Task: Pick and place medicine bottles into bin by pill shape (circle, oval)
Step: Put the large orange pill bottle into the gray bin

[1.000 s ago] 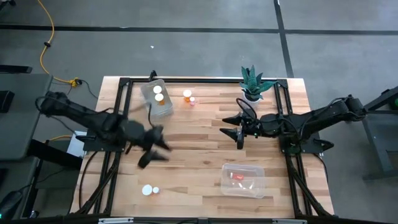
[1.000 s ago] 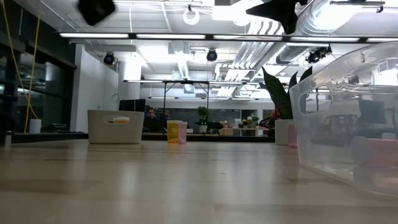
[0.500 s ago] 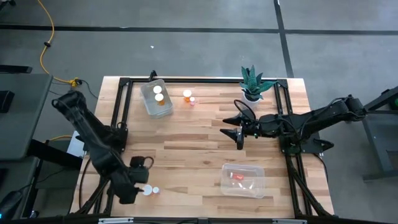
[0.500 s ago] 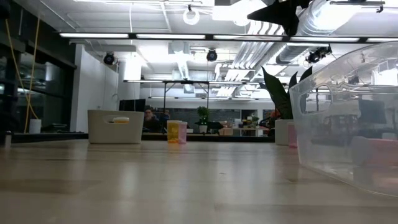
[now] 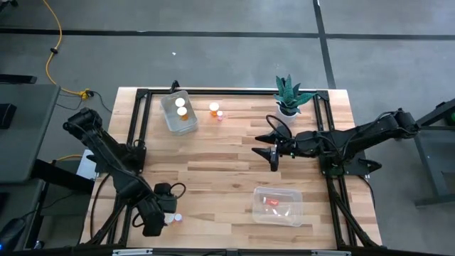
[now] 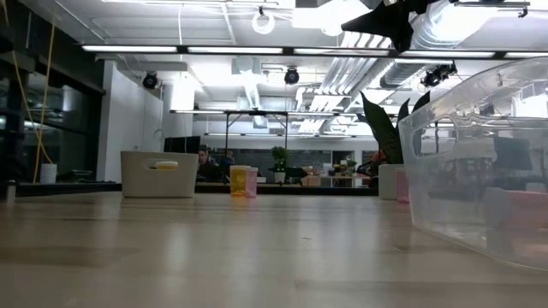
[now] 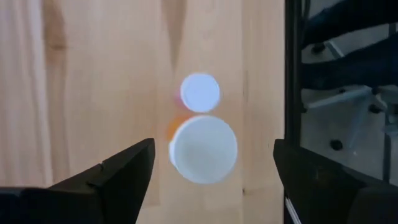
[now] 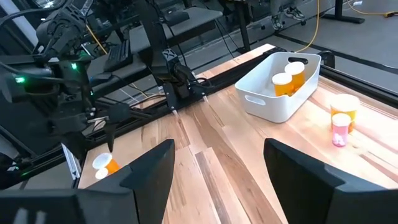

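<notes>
Two medicine bottles stand close together at the table's near left: one with a large white cap (image 7: 203, 149) and one with a small white cap (image 7: 199, 92). My left gripper (image 7: 214, 146) hangs above them, pointing down and open, with its fingers on either side of the large cap and apart from it. In the high view my left gripper (image 5: 163, 213) hides part of the large bottle, and the small one (image 5: 177, 218) shows beside it. My right gripper (image 5: 266, 149) hovers open and empty over the middle of the table.
A white bin (image 5: 178, 112) at the far left holds two bottles. Two more bottles (image 5: 214, 108) stand on the table to its right. A clear tub (image 5: 277, 205) at the near right holds a reddish-pink bottle (image 5: 271, 202). A potted plant (image 5: 289, 94) stands at the far right.
My left gripper has swung from the table's left middle toward the near edge and now points down over the two bottles at the near left. The bottles have not moved.
</notes>
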`<state>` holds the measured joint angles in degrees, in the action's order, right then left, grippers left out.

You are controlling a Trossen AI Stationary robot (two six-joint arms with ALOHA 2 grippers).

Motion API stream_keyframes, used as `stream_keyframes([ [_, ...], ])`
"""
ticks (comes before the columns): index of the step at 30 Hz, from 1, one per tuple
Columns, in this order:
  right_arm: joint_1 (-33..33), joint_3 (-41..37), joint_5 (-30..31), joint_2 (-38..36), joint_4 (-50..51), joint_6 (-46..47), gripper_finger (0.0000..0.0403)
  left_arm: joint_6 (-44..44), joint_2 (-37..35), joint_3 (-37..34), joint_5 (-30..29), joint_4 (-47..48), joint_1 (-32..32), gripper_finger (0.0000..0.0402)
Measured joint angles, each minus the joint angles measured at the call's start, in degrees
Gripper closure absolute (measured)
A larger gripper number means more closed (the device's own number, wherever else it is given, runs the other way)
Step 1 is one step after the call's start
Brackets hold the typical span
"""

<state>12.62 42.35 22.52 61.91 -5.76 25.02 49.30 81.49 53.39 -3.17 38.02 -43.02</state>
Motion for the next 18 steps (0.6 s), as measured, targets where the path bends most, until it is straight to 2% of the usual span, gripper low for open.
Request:
stream_keyframes([
  [4,0.00,0.00,0.00,0.00,0.29,0.00,0.0162,0.01,0.57,0.00,-3.20,-0.37,-0.27,0.0082],
  [12,0.00,0.00,0.03,0.00,0.75,0.00,0.0162,2.58,4.90,1.05,-3.70,1.02,-3.37,0.0082],
  [18,0.00,0.00,0.76,0.01,0.85,-0.02,0.0162,0.99,8.70,7.49,-10.85,8.06,-4.74,0.0082],
])
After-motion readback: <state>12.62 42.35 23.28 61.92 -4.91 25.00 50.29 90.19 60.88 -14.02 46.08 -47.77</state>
